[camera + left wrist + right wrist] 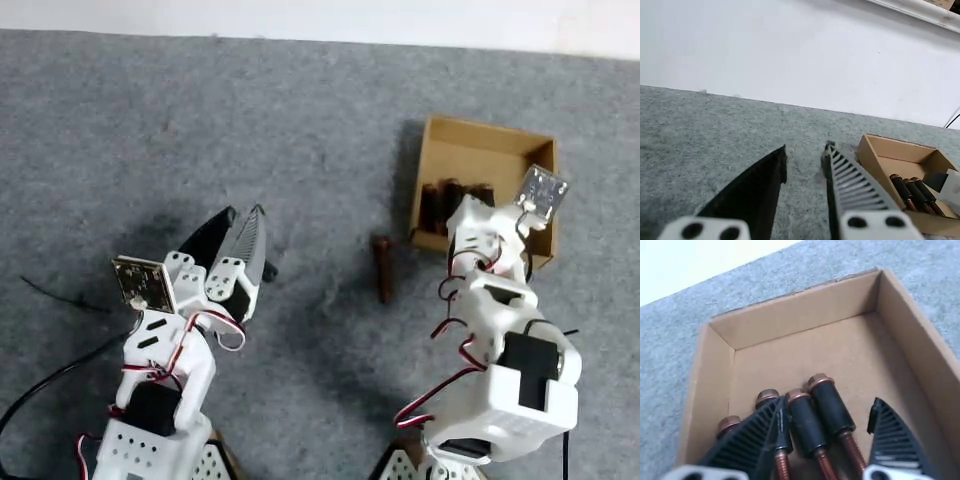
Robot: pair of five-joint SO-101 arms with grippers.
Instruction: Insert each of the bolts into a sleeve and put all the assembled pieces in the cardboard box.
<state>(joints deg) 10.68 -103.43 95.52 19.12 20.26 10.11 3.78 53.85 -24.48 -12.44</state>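
Observation:
The cardboard box [520, 145] sits at the far right of the grey mat, with several assembled bolt-and-sleeve pieces [452, 203] lying side by side in its near end. In the right wrist view those pieces [807, 425] show copper heads and black sleeves. My right gripper [827, 422] hangs open just above them, holding nothing. One more copper-brown piece [383, 267] lies on the mat just left of the box. My left gripper [243, 232] stands open and empty over the mat at the left; its fingers [847, 185] point toward the mat's far edge.
A thin black cable [55, 295] lies on the mat at the far left. A white wall [790, 50] rises beyond the mat's far edge. Open mat [300, 140] stretches between the two arms and behind them.

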